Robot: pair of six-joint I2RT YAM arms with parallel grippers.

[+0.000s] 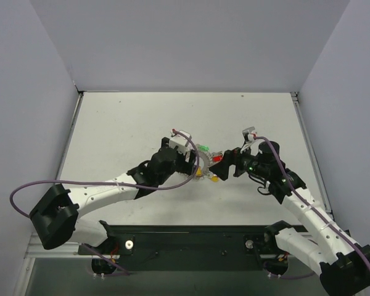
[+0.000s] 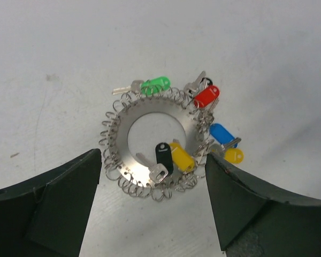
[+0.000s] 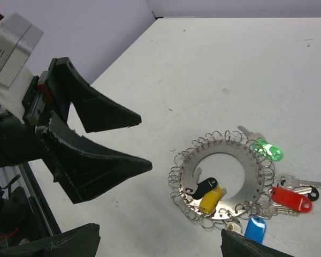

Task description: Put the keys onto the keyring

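Observation:
The keyring (image 2: 150, 110), a flat silvery hoop rimmed with small wire loops, lies on the white table. Keys cling to its rim: green (image 2: 155, 84), red (image 2: 206, 97), blue (image 2: 223, 134), and black (image 2: 163, 155) and yellow (image 2: 182, 157) lying over the plate. My left gripper (image 2: 153, 163) hangs open well above the ring's near edge, with nothing between its fingers (image 2: 59, 203). My right gripper (image 3: 160, 243) is open too, set back from the keyring (image 3: 257, 179), and it holds nothing. In the top view both grippers (image 1: 196, 165) (image 1: 225, 165) face each other across the keyring (image 1: 202, 173).
Grey walls close the table (image 1: 129, 123) on three sides. In the right wrist view the left arm's dark fingers (image 3: 96, 160) and white camera block (image 3: 10, 48) stand left of the ring. A purple cable (image 1: 24, 191) loops off the left arm.

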